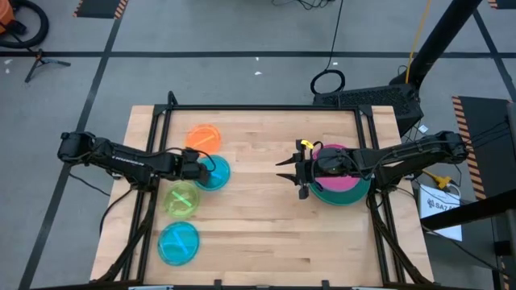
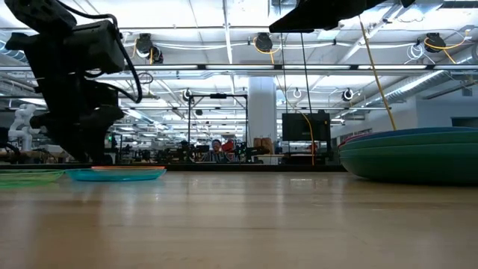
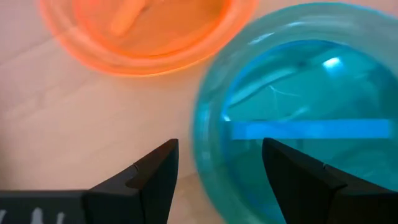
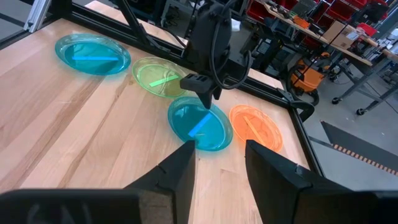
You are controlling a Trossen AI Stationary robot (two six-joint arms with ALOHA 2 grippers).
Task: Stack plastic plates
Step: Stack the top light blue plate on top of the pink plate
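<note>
My left gripper stands open astride the near rim of the cyan plate, thin, light, glossy and probably slippery; right gripper open, empty.

Left wrist view: orange plate and cyan plate both cut off by the picture's edges, blurred. High view: stack of plates at right partly hidden beneath the right arm; its lower plates cannot be counted.
</note>
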